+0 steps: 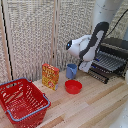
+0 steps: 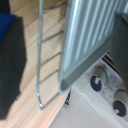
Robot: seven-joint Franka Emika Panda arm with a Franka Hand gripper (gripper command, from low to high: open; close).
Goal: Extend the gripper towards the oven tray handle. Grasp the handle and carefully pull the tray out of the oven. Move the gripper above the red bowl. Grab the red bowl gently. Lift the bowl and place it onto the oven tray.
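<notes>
1. Plainly, the oven [image 1: 114, 54] sits on the table [image 1: 95, 105] at the exterior view's right, door down; its tray [image 1: 106, 62] of dark parallel bars juts out the front, so it looks at least partly drawn out.
2. The tray handle [image 1: 98, 70], a thin bar along the front edge, seems stiff and narrow; a pinch at its middle should pull straight, while an off-centre hold may skew the tray in its runners.
3. The red bowl [image 1: 73, 86] rests on the table near the blue cup [image 1: 71, 70], well apart from the tray; it looks light, glossy and likely slippery, so the rim is the sensible place to grip, gently.
4. The gripper [image 1: 86, 65] hangs by the tray's front corner; how far it is open cannot be told, but it holds nothing.
5. The wrist view is blurred; wire bars [image 2: 50, 50] and oven knobs [image 2: 98, 81] show, but the fingertips are unclear.
</notes>
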